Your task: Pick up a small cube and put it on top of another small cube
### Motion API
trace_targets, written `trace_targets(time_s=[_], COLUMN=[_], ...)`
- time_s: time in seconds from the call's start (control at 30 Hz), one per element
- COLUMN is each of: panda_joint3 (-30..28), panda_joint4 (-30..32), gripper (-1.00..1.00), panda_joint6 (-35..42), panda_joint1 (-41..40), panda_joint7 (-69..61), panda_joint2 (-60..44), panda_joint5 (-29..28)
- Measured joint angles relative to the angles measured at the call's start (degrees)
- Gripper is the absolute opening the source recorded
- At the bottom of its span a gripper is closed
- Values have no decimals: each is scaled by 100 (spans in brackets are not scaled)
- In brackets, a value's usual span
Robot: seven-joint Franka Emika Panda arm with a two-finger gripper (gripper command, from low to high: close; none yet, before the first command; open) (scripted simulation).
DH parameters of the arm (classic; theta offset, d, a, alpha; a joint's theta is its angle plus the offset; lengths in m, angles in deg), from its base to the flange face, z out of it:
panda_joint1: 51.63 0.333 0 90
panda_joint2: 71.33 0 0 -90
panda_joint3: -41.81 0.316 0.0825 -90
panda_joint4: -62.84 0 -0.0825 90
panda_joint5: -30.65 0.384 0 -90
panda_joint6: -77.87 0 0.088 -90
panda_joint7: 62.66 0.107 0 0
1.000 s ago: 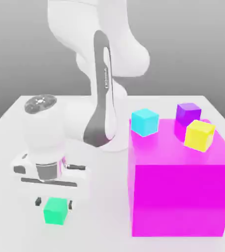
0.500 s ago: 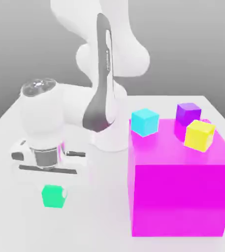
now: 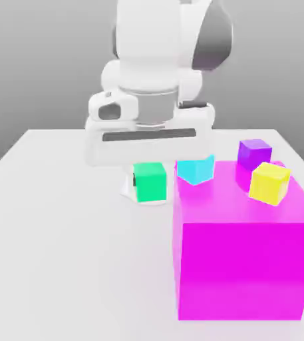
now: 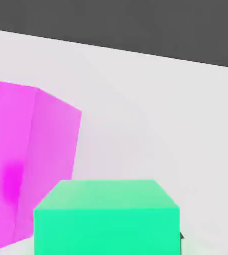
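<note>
Carrying small green cube (image 3: 150, 181) in closed jaws of gripper (image 3: 150, 178), apparently clear of tabletop (image 3: 54, 220). Next: align above cyan cube (image 3: 195, 170) on magenta block (image 3: 244, 253), lower, release.

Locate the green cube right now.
The green cube hangs in the gripper above the table, just to the exterior view's left of the cyan cube on the magenta block.

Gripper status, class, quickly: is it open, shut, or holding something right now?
Gripper: shut on the small green cube, which hangs lifted off the table, beside the cyan cube on the magenta block.
</note>
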Motion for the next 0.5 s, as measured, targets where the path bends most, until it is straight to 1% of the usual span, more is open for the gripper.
trace_targets(time_s=[0.23, 0.3, 0.37, 0.4, 0.5], panda_joint3=[312, 377, 440, 462, 462], panda_joint4=[13, 254, 583, 704, 704], gripper=[-100, -100, -100, 100, 100], panda_joint6=[1407, 1206, 784, 622, 622], panda_joint1=[609, 664, 674, 674, 674], panda_joint7=[-140, -167, -190, -198, -198], panda_joint2=[1431, 1472, 1379, 1338, 1338], panda_joint5=[341, 404, 466, 489, 489])
